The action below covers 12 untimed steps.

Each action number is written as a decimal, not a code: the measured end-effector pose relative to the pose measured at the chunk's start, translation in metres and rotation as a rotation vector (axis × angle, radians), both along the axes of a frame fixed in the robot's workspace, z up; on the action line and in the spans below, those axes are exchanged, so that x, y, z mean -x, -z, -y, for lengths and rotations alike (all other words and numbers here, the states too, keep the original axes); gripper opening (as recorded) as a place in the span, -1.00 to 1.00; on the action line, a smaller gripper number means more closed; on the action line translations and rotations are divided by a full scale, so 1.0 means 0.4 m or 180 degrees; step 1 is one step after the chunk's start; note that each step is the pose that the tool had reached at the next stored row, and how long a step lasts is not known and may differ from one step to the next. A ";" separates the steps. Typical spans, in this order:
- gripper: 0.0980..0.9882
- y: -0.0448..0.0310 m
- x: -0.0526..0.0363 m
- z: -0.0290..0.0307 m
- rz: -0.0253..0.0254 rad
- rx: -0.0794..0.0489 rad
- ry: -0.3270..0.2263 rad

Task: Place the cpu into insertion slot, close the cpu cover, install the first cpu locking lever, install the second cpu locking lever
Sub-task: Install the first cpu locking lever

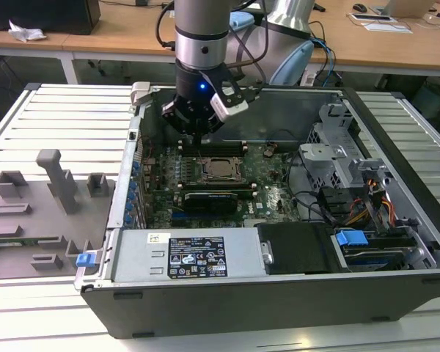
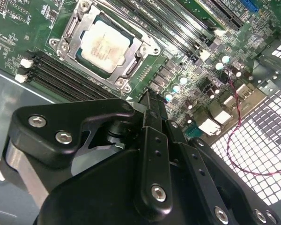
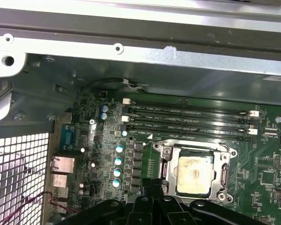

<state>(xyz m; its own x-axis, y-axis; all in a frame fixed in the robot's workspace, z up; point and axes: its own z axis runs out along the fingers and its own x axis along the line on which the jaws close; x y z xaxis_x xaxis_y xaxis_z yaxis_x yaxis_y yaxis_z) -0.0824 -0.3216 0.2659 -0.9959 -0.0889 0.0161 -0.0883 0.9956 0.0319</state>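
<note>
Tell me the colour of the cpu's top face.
Pale silvery metal with a blotchy yellowish tinge; the cpu shows best in the second wrist view.

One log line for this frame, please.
cpu: seated | cpu cover: closed over it | gripper: shut, empty, close to cpu cover

One far camera, two close

From outside we look down on the open computer case (image 1: 315, 301); both wrist views look closely past the end effector (image 2: 149, 101), sharing the cpu (image 2: 104, 45) just beyond it.
</note>
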 end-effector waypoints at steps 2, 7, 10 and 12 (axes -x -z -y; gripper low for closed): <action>-0.98 0.001 0.002 0.000 0.0000 0.0000 0.0000; -0.98 0.001 0.004 0.000 0.0000 -0.0001 0.0001; -0.98 0.001 0.008 0.000 0.0000 0.0000 0.0000; -0.98 0.002 0.013 0.000 0.0000 0.0000 0.0000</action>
